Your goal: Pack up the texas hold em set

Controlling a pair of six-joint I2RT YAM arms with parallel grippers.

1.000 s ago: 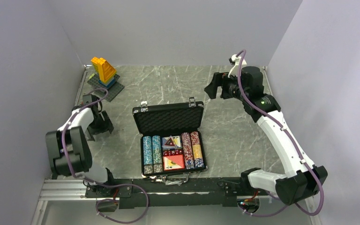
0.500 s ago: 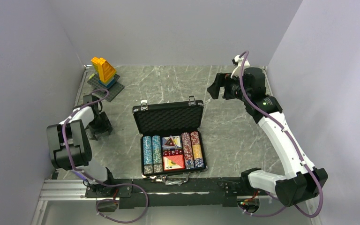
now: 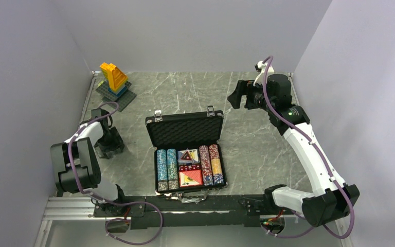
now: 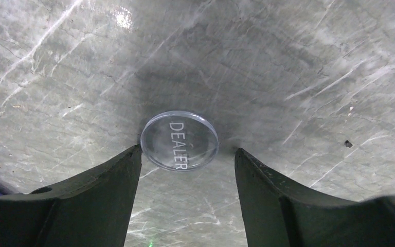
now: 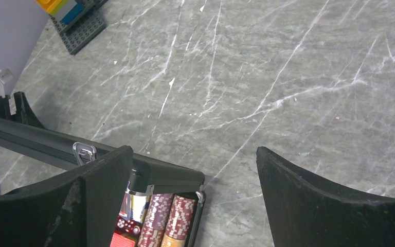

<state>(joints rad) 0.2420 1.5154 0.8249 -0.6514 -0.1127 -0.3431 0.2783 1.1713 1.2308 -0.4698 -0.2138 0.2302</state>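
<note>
Straddling the clear dealer button (image 4: 179, 140) mid-frame in the left wrist view with the left gripper (image 4: 186, 153) parted, one finger touching its rim, and holding the right gripper (image 5: 194, 152) spread wide, grasping nothing, upper right of the open case (image 3: 185, 128) at centre.

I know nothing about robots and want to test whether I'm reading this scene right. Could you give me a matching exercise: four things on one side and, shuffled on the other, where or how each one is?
Things:
1. dealer button
2. black case
3. toy brick tower
4. right claw

Places or states:
A. at the far left corner of the table
B. lid up, poker chips packed inside
C. lying on the table between the jaws of the left claw
D. raised above the table, open, holding nothing

Pairs: 1-C, 2-B, 3-A, 4-D
</note>
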